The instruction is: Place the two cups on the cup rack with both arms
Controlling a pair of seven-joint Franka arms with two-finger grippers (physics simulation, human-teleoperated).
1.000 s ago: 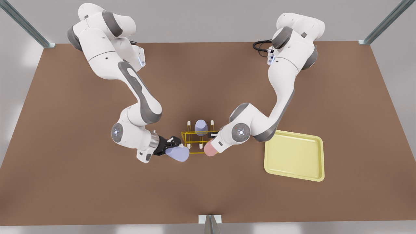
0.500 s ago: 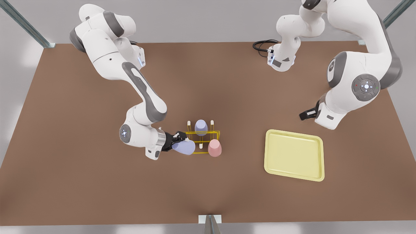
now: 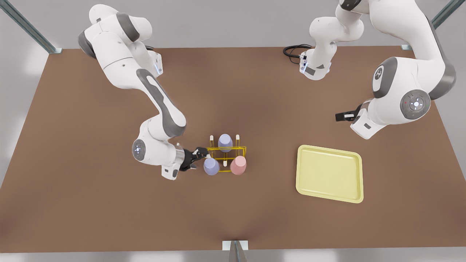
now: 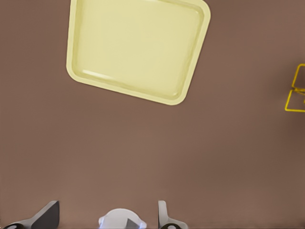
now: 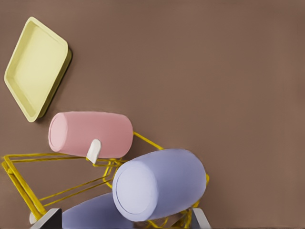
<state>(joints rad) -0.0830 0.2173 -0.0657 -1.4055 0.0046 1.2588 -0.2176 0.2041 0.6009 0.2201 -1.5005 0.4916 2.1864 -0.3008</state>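
The yellow wire cup rack (image 3: pixel 233 148) stands mid-table with three cups upside down on its pegs. A pink cup (image 3: pixel 238 165) is at the near right, a lavender cup (image 3: pixel 211 166) at the near left, and another lavender cup (image 3: pixel 225 142) at the back. My right gripper (image 3: pixel 198 157) sits just to the front view's left of the near lavender cup, open and off it. Its wrist view shows the pink cup (image 5: pixel 90 134), both lavender cups (image 5: pixel 159 183) (image 5: pixel 90 214) and the rack (image 5: pixel 28 191). My left gripper (image 3: pixel 340 116) hangs open and empty far off at the front view's right.
A pale-yellow flat tray (image 3: pixel 329 174) lies on the brown table to the front view's right of the rack, also seen as the tray (image 4: pixel 138 47) below the left gripper (image 4: pixel 107 214). A black cable (image 3: pixel 291 51) coils at the table's back edge.
My left gripper let go of the pink cup on the rack and swung away to the front view's right. My right gripper stood the lavender cup on a peg, opened and drew back slightly.
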